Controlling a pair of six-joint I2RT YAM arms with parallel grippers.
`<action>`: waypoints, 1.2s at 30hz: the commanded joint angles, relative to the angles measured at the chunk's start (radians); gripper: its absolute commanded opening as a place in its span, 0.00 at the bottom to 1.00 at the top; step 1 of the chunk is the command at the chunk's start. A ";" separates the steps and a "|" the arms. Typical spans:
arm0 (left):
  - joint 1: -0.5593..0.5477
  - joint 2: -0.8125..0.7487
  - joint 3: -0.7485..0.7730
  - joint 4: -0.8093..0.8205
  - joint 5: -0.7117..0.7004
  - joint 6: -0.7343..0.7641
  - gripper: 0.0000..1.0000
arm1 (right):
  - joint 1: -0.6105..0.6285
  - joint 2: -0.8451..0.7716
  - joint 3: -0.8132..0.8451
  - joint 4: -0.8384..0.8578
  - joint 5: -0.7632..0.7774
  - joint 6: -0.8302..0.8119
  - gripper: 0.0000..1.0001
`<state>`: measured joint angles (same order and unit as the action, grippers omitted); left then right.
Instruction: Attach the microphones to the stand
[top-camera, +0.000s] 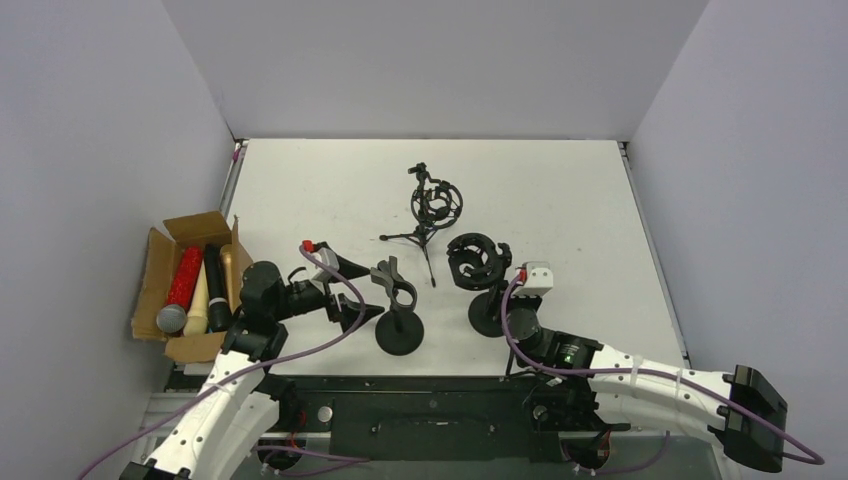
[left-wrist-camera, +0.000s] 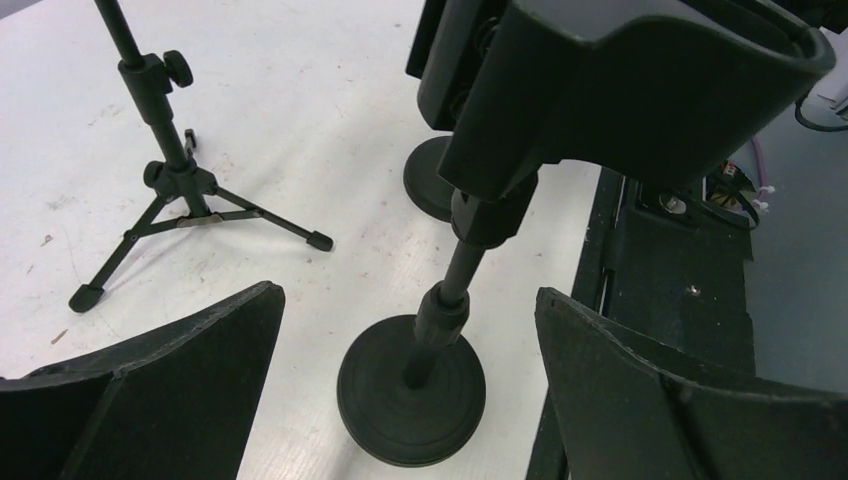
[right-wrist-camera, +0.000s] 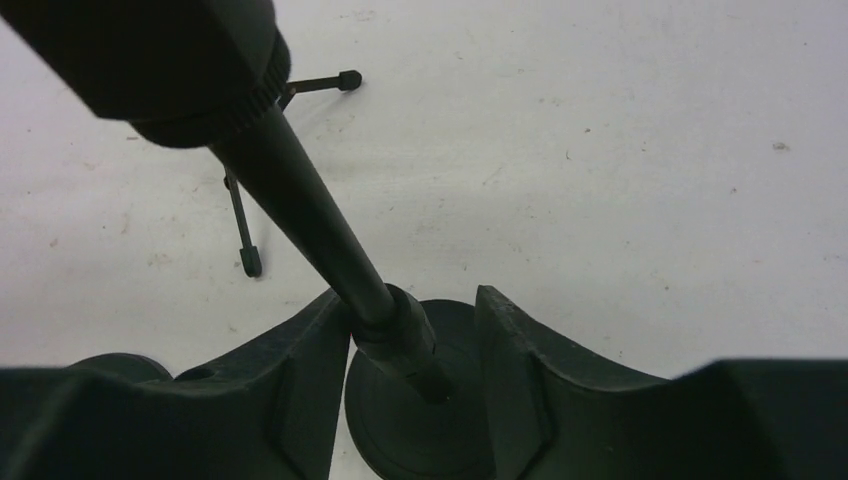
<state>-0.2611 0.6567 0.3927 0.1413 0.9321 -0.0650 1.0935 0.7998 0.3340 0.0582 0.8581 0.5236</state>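
Observation:
Several microphones lie in a cardboard box (top-camera: 150, 275) at the left: a red one (top-camera: 184, 276) with a grey head, a cream one (top-camera: 197, 305), a black one (top-camera: 215, 290) and a tan one. Three empty black stands are on the table. My left gripper (top-camera: 368, 295) (left-wrist-camera: 408, 295) is open and empty, its fingers spread either side of the round-base clip stand (top-camera: 398, 330) (left-wrist-camera: 410, 390). My right gripper (top-camera: 503, 318) (right-wrist-camera: 410, 300) is open around the lower pole of the shock-mount stand (top-camera: 475, 262) (right-wrist-camera: 395, 330). Its left finger touches the pole collar and the right one stands clear.
A tripod stand with a shock mount (top-camera: 435, 203) (left-wrist-camera: 170, 175) stands behind the other two; two of its legs show in the right wrist view (right-wrist-camera: 243, 225). Grey walls enclose the white table (top-camera: 560, 200). The table's near edge drops to a black frame (top-camera: 430, 410).

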 joint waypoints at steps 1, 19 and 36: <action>-0.009 0.019 0.010 0.099 -0.029 -0.028 0.96 | -0.004 0.007 -0.011 0.071 -0.006 -0.021 0.37; -0.111 0.041 -0.023 -0.002 0.024 0.167 0.96 | -0.509 0.312 0.315 0.311 -0.133 -0.277 0.00; -0.151 0.115 -0.095 0.344 0.002 -0.083 0.96 | -0.747 0.934 0.830 0.430 -0.347 -0.238 0.00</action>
<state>-0.3920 0.7712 0.3141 0.3351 0.9230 -0.0677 0.3519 1.6672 1.0554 0.3592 0.5484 0.2764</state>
